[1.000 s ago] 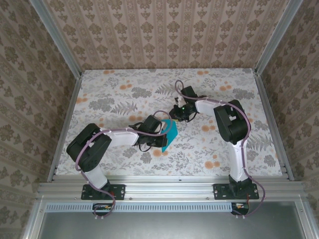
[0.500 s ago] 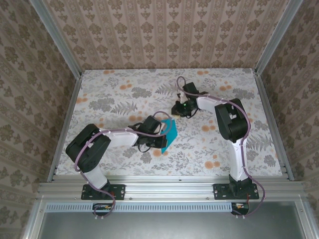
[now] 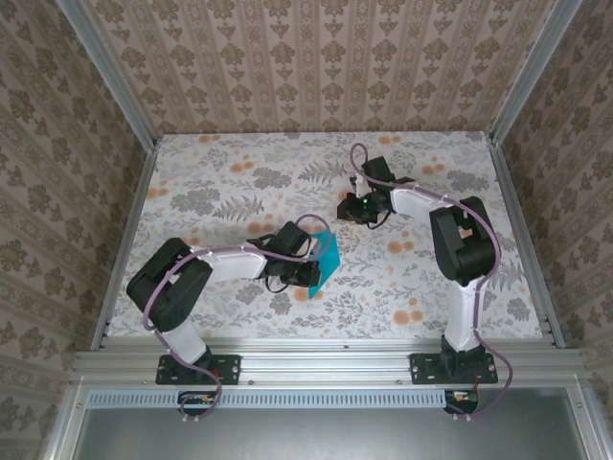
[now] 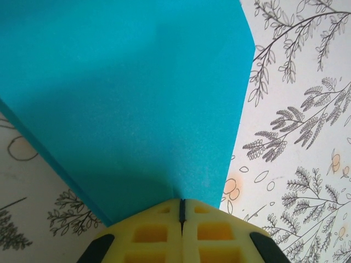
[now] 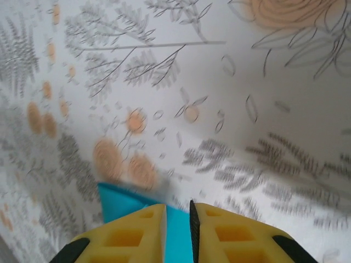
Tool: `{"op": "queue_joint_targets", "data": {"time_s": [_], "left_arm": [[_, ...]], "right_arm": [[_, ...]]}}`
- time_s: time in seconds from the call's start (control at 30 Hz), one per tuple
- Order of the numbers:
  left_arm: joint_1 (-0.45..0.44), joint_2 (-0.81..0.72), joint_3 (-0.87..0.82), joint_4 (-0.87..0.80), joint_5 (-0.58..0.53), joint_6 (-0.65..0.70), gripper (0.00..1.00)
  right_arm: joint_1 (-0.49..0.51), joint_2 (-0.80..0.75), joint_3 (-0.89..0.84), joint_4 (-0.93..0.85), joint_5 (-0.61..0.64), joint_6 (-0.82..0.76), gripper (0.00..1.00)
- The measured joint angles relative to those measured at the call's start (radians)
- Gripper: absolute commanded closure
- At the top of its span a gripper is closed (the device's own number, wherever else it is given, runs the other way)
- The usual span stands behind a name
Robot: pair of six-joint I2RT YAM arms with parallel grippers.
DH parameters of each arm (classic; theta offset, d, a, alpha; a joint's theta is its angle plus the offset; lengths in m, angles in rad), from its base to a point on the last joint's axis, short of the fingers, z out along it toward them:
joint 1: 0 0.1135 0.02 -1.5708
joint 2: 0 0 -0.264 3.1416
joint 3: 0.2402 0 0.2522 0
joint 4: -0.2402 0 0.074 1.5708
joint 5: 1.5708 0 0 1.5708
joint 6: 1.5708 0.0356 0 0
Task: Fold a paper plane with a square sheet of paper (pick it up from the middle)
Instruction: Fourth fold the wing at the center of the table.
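Note:
The teal-blue sheet of paper (image 3: 329, 257) sits near the table's middle, and my left gripper (image 3: 313, 259) is shut on its left edge. In the left wrist view the paper (image 4: 126, 93) fans out wide from the closed yellow fingertips (image 4: 159, 211) of the left gripper (image 4: 181, 201), and a second layer shows along its left edge. My right gripper (image 3: 348, 208) hovers behind and to the right of the paper, apart from it. In the right wrist view the right gripper (image 5: 176, 206) has a narrow gap between its fingers, and a corner of the paper (image 5: 118, 198) shows beyond them.
The floral tablecloth (image 3: 230, 182) covers the table. Patterned walls with metal posts (image 3: 124, 105) close in the left, back and right sides. An aluminium rail (image 3: 326, 364) carrying both arm bases runs along the near edge.
My right gripper has drawn back and to the right, away from the paper, and its fingers have parted slightly. The left gripper and the paper have stayed almost still.

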Motion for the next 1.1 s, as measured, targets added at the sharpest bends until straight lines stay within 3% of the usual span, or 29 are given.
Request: {"op": "queue_joint_targets", "data": {"time_s": [0.4,1.1], "left_arm": [[0.012,0.000,0.080,-0.125,0.005,0.017,0.78],[0.099,-0.050,0.082,-0.161,-0.001,0.051,0.70]], "right_arm": [[0.010,-0.206,-0.280,0.093,-0.117,0.042,0.68],[0.125,-0.140,-0.332,0.201,-0.171,0.135,0.60]]}}
